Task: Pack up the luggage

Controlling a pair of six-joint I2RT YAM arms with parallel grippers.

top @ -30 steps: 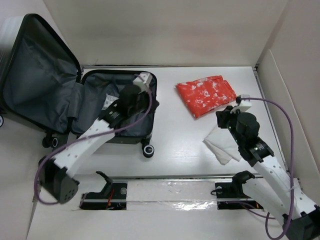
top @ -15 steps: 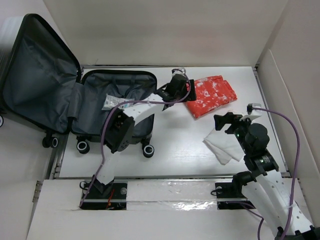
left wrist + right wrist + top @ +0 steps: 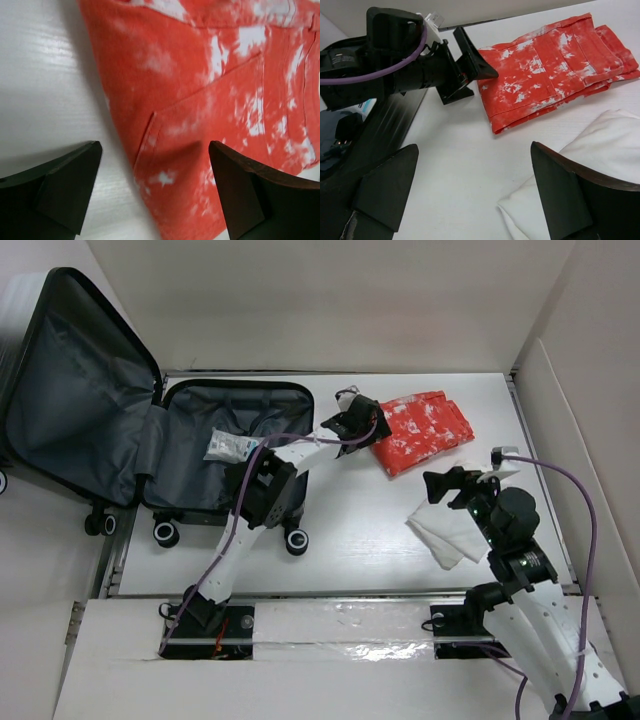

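Left claw (image 3: 155,150) spread wide and empty, right above the left end of the folded red garment (image 3: 412,430) near the far edge of the bench (image 3: 340,530). Long axis of the garment left to right, right end tipped toward the far edge. Far closer to it than the right claw (image 3: 447,487), likewise wide open and empty, over the white cloth (image 3: 445,532) toward the right edge. Luggage (image 3: 190,445) open at the far-left corner, just left of the left claw. One luggage, one red garment, one white cloth, one small packet (image 3: 228,447) inside the luggage.
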